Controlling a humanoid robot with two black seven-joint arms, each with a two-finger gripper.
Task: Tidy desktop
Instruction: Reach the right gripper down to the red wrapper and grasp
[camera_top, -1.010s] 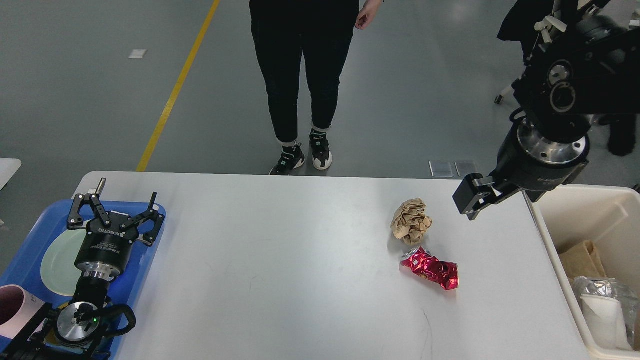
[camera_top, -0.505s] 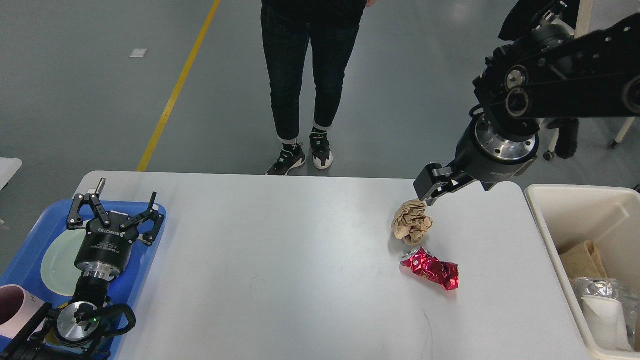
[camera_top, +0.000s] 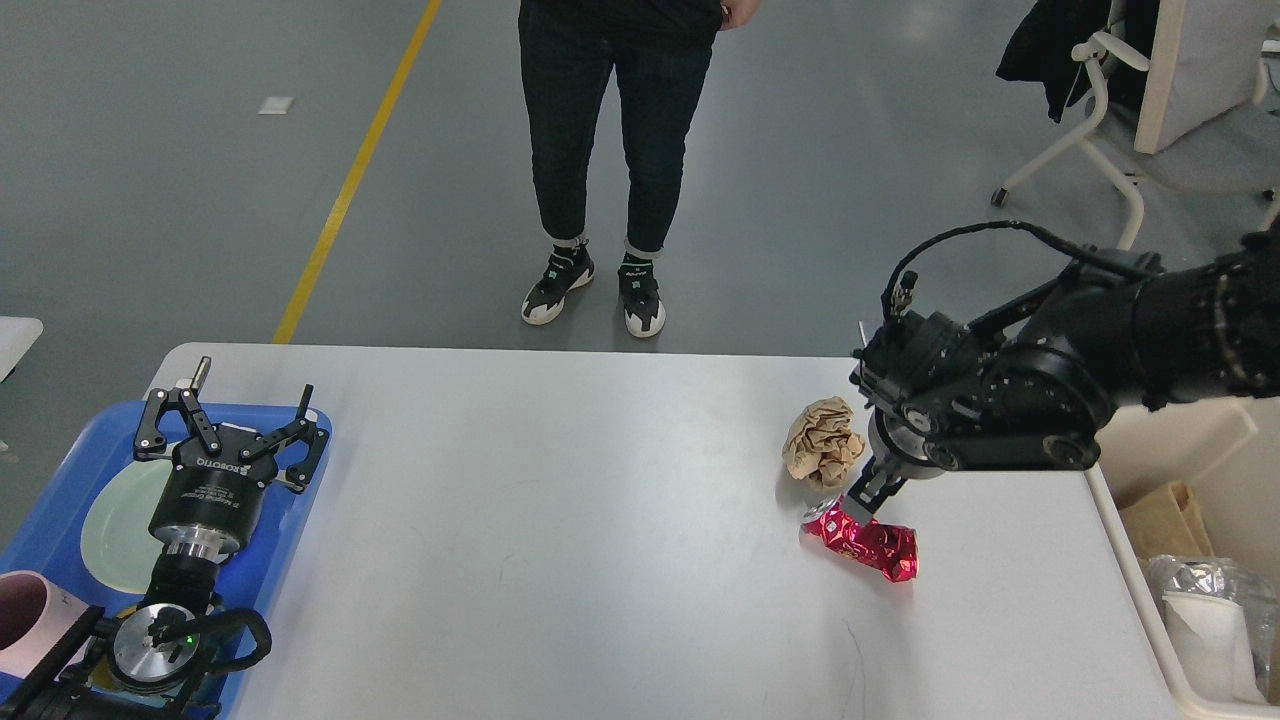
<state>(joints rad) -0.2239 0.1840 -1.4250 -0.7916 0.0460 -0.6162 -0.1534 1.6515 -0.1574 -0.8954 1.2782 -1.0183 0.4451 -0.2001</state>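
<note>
The white desktop (camera_top: 560, 540) holds a crumpled brown paper ball (camera_top: 822, 442) and, just in front of it, a crushed red can (camera_top: 868, 541). My right arm reaches in from the right, and its gripper (camera_top: 860, 498) points down right over the can's far left end, beside the paper ball. It is seen dark and at a slant, with a finger in view, and it is above the can, not touching it. Over the blue tray (camera_top: 55, 490) at the left, my left gripper (camera_top: 228, 418) rests open, holding nothing.
The tray carries a pale green plate (camera_top: 120, 515) and a pink cup (camera_top: 22, 612). A cream bin (camera_top: 1215, 450) with paper and wrappers stands off the right edge. A person (camera_top: 600, 160) stands behind the table, and a chair (camera_top: 1120, 120) is at the far right.
My right arm has swung down and to the left, from above the table's right edge to just over the red can. The person shifted their feet. The left arm stayed still.
</note>
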